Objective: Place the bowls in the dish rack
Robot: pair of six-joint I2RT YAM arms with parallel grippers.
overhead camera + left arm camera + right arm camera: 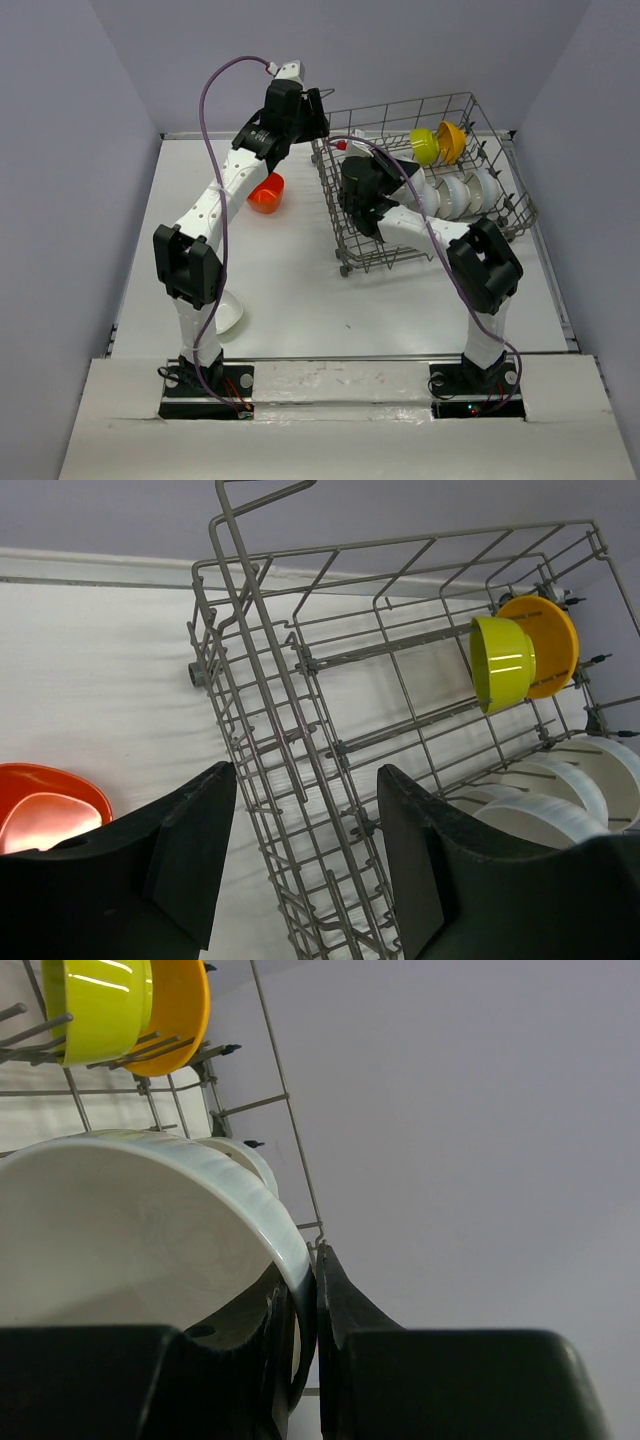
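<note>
The dish rack (398, 106) stands at the back right of the table. Inside it my right gripper (398, 190) is shut on the rim of a white bowl (120, 1230), the rim pinched between its fingers (340, 1305). More white bowls (462, 192) stand in a row beside it. A lime green bowl (424, 146) and an orange-yellow bowl (451, 141) stand on edge at the rack's back. My left gripper (305, 780) hangs open and holds nothing, above the rack's far left corner (215, 610). A red-orange bowl (266, 193) lies on the table left of the rack.
Another white bowl (224, 312) sits on the table by the left arm's base. Grey walls close the table on the left, back and right. The left arm's purple cable (207, 120) loops high above the table.
</note>
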